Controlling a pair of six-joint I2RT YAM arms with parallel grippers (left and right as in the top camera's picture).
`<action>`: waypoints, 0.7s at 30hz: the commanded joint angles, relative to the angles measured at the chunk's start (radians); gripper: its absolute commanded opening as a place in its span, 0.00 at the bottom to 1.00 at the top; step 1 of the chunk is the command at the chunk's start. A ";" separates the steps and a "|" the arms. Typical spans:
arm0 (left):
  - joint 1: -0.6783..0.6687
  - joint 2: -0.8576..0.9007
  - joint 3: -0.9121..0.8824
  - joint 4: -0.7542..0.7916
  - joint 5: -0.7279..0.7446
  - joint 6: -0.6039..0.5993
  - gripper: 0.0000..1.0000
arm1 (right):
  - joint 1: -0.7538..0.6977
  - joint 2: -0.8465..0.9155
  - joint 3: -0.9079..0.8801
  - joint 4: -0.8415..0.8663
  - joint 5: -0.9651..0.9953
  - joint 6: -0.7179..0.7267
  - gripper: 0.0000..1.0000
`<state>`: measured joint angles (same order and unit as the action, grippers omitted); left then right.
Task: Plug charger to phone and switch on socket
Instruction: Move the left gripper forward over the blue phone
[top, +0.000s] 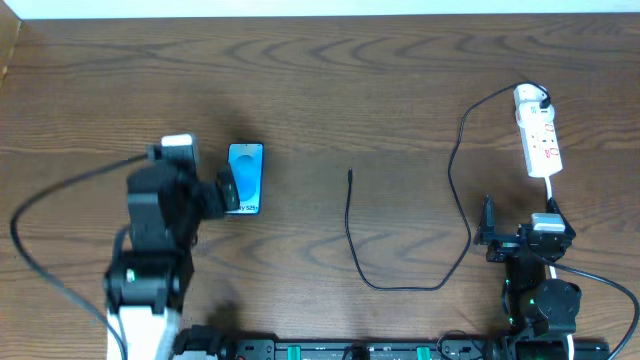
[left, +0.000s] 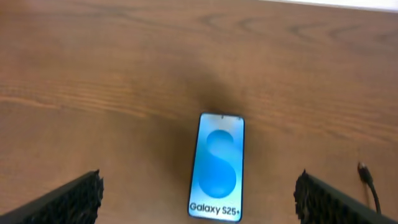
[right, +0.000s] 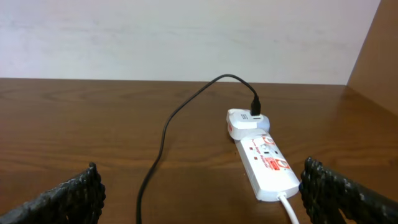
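Overhead: wood table (top: 350, 80), both arms at the 6 o'clock edge.
Phone: phone (top: 245, 178) lies flat at 9 o'clock from table centre, blue screen up, "Galaxy S25+" text at its 6 o'clock end.
Left claw: left gripper (left: 198, 183) spread wide, pinching nothing. On the left wrist view the phone sits between the two fingers, clear of both. On the overhead view the arm covers the phone's 7 o'clock corner.
Charger: charger (top: 349, 215) is a thin black cable. It runs toward 6 o'clock from the free end, curves along the table toward 3 o'clock, then climbs toward the socket.
Plug tip: plug tip (top: 350, 173) is free on bare wood near table centre, at 3 o'clock from the phone and well apart. It also shows at the left wrist view's 4 o'clock edge.
Socket: socket (top: 538, 135) is a white strip at 2 o'clock on the table, red marks on top. Switch position: cannot tell.
Adapter: white adapter (right: 245, 121) sits at the strip's 12 o'clock end, charger cable plugged into its top.
Strip lead: white cord (right: 287, 208) leaves the strip's 6 o'clock end.
Right claw: right gripper (right: 202, 177) spread wide, holding nothing, at 6 o'clock from the socket, near but apart.
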<state>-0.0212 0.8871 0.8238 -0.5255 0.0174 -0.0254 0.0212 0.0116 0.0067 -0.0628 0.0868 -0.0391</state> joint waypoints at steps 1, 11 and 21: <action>0.005 0.145 0.184 -0.094 -0.002 0.006 0.98 | 0.006 -0.007 -0.002 -0.002 0.012 0.008 0.99; 0.005 0.527 0.646 -0.459 -0.002 -0.028 0.98 | 0.006 -0.007 -0.002 -0.002 0.012 0.008 0.99; 0.005 0.695 0.771 -0.625 0.001 -0.027 0.98 | 0.006 -0.007 -0.002 -0.002 0.012 0.008 0.99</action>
<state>-0.0212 1.5665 1.5723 -1.1458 0.0204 -0.0483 0.0212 0.0120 0.0067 -0.0628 0.0868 -0.0372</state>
